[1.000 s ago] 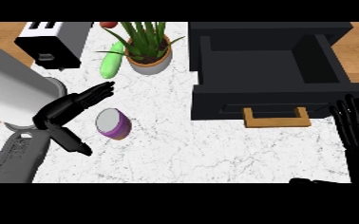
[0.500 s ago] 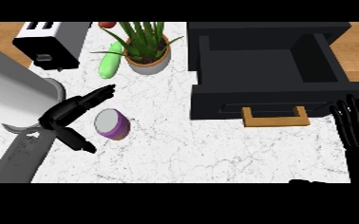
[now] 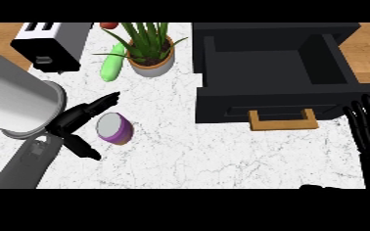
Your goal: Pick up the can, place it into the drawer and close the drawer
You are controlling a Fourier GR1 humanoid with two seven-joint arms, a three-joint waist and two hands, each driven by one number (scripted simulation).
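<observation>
Your left hand (image 3: 72,122) has slid closer to the purple can (image 3: 114,128) on the counter, left of the open drawer (image 3: 274,63), fingers spread and holding nothing, so grab its round sides (probably hard, light, slippery).

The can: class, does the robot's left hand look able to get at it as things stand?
Probably yes. The left hand is open right beside the can, fingers above it and thumb below, and nothing lies between them. The cucumber and potted plant stand farther back.
</observation>
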